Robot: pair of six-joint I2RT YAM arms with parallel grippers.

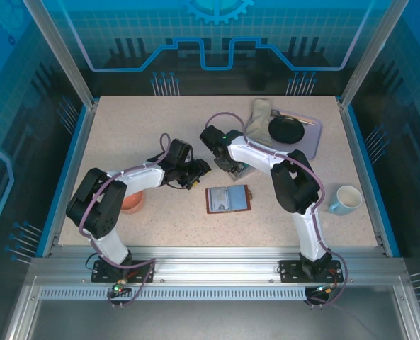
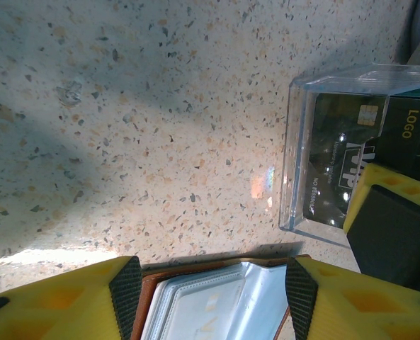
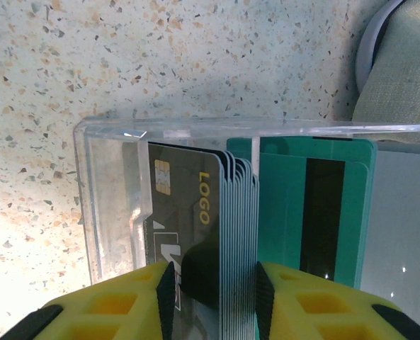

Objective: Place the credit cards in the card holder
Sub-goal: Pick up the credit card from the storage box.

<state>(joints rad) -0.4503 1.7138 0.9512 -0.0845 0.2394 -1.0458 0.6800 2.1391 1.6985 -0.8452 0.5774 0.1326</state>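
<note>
The brown card holder (image 1: 227,199) lies open on the table, pale pockets up; its top edge (image 2: 217,301) sits between my left gripper's fingers. My left gripper (image 1: 195,174) (image 2: 214,292) is open just above that edge. A clear plastic box (image 3: 110,205) (image 2: 302,163) holds a standing stack of credit cards (image 3: 220,212), a dark one marked LOGO in front and pale grey ones behind. My right gripper (image 1: 229,166) (image 3: 215,297) reaches into the box, partly open around the stack with a pad on each side. Teal cards (image 3: 284,212) lie just beyond the stack.
A grey-rimmed tray (image 1: 316,138) at the back right carries a black dish (image 1: 286,129), with a folded cloth (image 1: 259,113) beside it. A white mug (image 1: 346,200) stands at the right and an orange bowl (image 1: 133,203) under the left arm.
</note>
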